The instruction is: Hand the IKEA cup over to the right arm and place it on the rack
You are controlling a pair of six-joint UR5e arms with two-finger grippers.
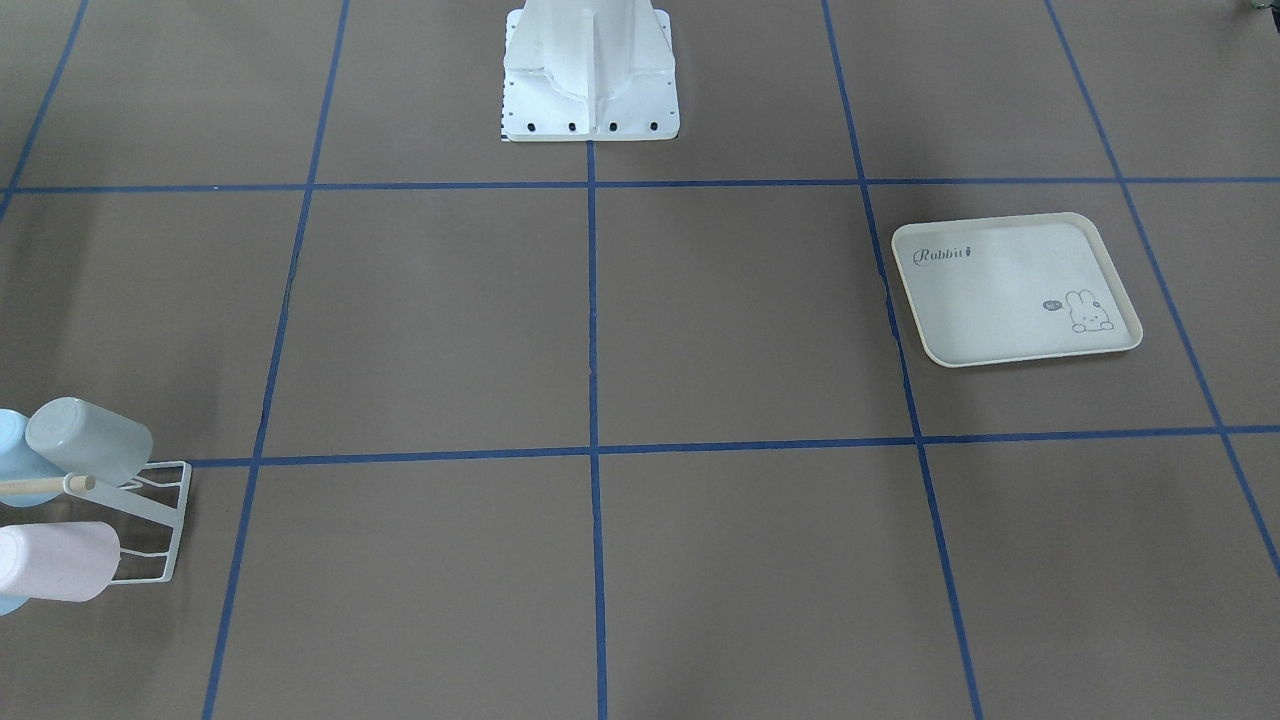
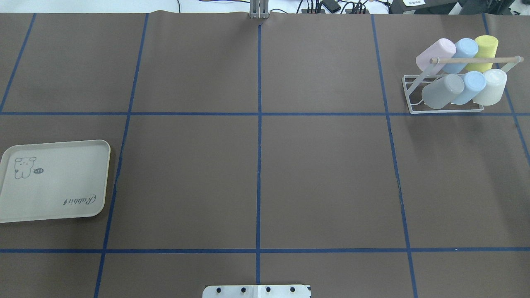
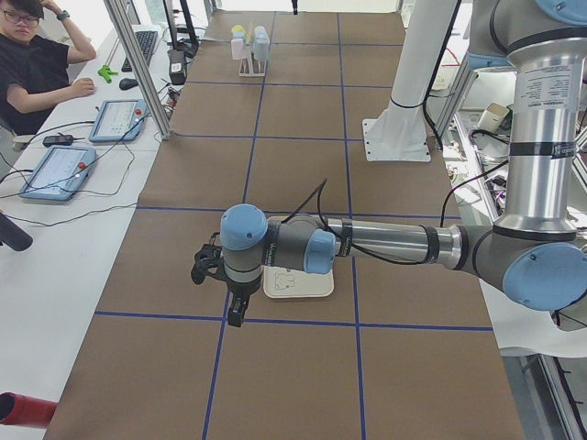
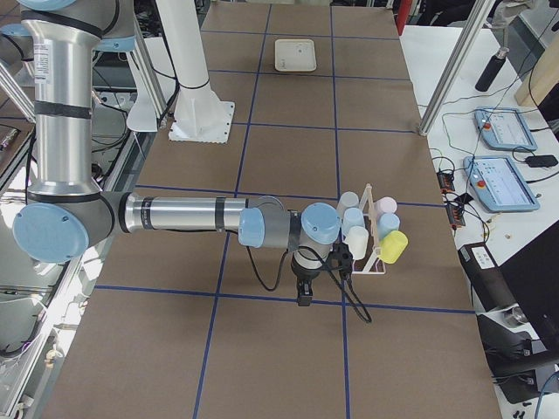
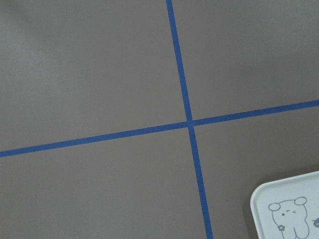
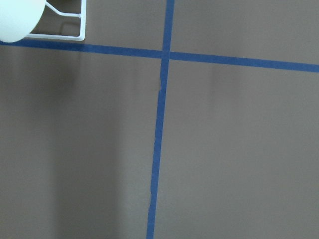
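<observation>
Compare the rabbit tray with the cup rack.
The tray is a solid, flat cream sheet with a raised rim; the rack is an open white wire frame. The tray carries nothing; the rack holds six cups. The tray lies on the robot's left side, the rack far right. Both are pale and rest on the brown table.

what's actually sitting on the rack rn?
Six cups on the rack: pink cup, far blue cup, yellow cup behind the wooden rod; grey cup, near blue cup, white cup in front. The prongs inside them are covered.
</observation>
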